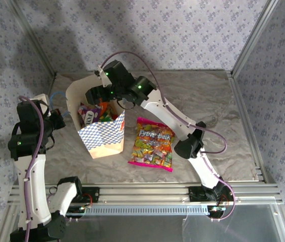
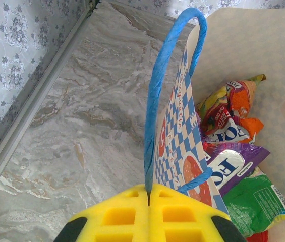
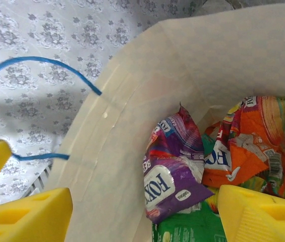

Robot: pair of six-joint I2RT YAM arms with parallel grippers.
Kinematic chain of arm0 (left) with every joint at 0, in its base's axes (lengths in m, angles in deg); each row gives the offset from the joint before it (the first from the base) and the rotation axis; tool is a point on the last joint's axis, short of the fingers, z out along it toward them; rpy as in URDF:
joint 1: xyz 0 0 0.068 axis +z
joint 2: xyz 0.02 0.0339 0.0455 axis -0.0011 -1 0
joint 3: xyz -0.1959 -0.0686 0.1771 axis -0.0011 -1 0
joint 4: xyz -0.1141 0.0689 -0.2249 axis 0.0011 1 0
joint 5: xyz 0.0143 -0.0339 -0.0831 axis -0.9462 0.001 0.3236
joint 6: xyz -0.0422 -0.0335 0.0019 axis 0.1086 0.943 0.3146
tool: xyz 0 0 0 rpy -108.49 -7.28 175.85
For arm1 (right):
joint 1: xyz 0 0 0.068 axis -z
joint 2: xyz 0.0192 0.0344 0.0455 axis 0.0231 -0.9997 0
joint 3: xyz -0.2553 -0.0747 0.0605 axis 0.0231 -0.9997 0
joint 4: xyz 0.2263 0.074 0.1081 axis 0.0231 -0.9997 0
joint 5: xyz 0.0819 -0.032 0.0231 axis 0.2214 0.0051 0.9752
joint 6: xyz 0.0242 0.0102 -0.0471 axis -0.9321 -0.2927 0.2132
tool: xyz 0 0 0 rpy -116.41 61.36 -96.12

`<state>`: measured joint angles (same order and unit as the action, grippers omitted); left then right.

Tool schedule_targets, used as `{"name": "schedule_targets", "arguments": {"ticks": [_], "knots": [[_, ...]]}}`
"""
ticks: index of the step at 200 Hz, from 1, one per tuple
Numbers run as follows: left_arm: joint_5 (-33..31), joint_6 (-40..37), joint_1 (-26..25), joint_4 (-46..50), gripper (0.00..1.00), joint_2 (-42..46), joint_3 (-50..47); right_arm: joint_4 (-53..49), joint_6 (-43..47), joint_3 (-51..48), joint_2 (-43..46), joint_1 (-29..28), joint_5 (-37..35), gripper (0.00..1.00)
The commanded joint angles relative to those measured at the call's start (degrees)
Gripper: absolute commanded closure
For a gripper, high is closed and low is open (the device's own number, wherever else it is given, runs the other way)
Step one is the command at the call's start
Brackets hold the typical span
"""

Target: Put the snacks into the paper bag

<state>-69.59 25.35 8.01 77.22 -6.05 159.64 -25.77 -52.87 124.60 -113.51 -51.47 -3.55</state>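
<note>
The paper bag (image 1: 103, 136) stands open at the table's left, checkered side toward me. Inside it lie several snacks: a purple packet (image 3: 175, 171), an orange one (image 3: 248, 146) and a green one (image 3: 192, 227). A large pink multicoloured bag (image 1: 152, 143) lies flat on the table just right of the paper bag. My left gripper (image 2: 149, 190) is shut on the bag's blue cord handle (image 2: 155, 101) and holds it out to the left. Over the bag's mouth my right gripper (image 3: 142, 212) is open, nothing between its fingers (image 3: 26, 212), with the purple packet lying below it.
A metal frame rail (image 1: 245, 121) runs along the table's right edge and patterned walls close in the back and sides. Bare marble tabletop (image 1: 218, 101) stretches right of the pink bag. My right arm (image 1: 172, 113) reaches across above that bag.
</note>
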Motion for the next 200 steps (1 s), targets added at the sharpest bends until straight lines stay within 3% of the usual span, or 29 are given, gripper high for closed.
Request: {"name": "schedule_targets", "arguments": {"ticks": [1,32,70,92,122,150,200], "knots": [[2.45,-0.16,0.49,0.45,0.95,0.32,1.95,-2.82,4.11,-0.42,5.38,-0.25,-1.22,0.23],[3.89,0.02,0.41,0.13,0.95,-0.24,2.78,-4.78,7.39,-4.47,10.33,-0.44,-4.89,0.23],[4.41,-0.16,0.46,0.18,0.94,-1.12,3.9,-3.05,9.03,-17.81,20.97,-0.28,-12.27,0.2],[4.67,0.02,0.49,0.3,0.94,-1.63,4.4,-1.34,9.58,-25.95,27.78,-0.07,-17.26,0.09],[5.23,0.28,0.41,0.24,0.94,-2.17,5.04,1.76,9.3,-36.91,36.08,1.55,-22.1,0.02],[6.51,0.63,0.45,0.22,0.94,-2.74,5.68,1.44,6.08,-45.15,41.28,5.49,-22.44,0.0],[8.84,1.41,0.46,-0.26,0.94,-3.81,7.28,1.92,-2.5,-61.9,49.14,16.05,-16.29,0.0]]}}
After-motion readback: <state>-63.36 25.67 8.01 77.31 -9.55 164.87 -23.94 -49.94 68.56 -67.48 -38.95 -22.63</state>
